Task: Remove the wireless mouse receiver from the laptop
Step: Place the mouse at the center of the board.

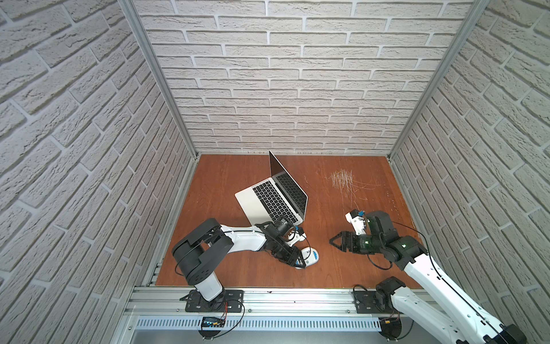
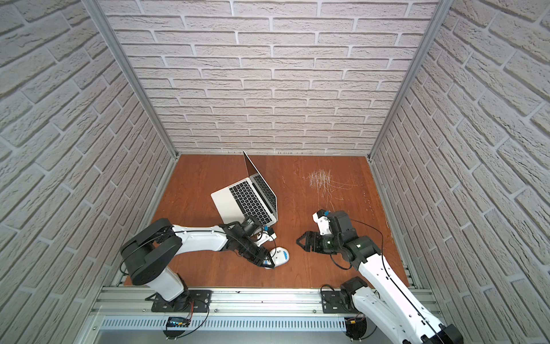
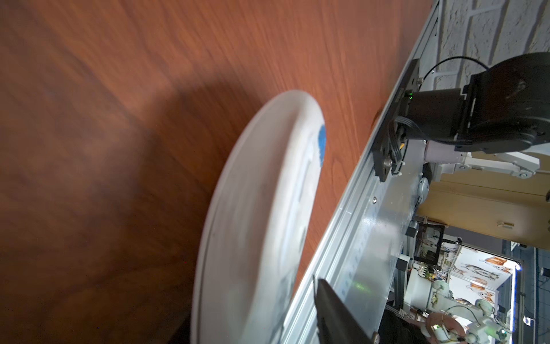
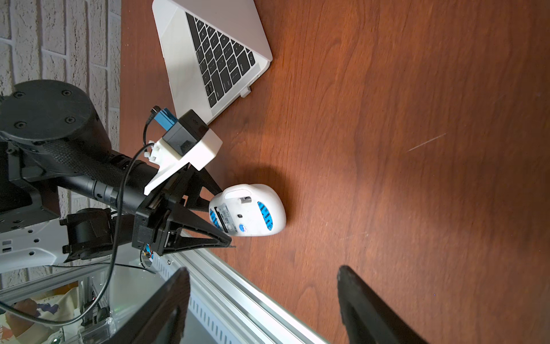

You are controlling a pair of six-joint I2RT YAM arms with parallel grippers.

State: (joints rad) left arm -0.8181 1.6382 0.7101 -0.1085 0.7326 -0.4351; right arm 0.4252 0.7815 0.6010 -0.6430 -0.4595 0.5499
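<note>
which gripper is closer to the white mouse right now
Left. The left gripper is right at the mouse, its fingers spread either side of one end. The right gripper hangs open and well apart from it, over bare table.

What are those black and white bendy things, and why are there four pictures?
They are two robot arms, left and right, each ending in a pincer called a gripper. Two pictures look down from above; two come from cameras on the arms' wrists. On the wooden table are an open laptop and a white mouse, lying upside down. The left gripper stands open right at the mouse. The right gripper is open and empty. The tiny receiver is plugged into the laptop's side.
</note>
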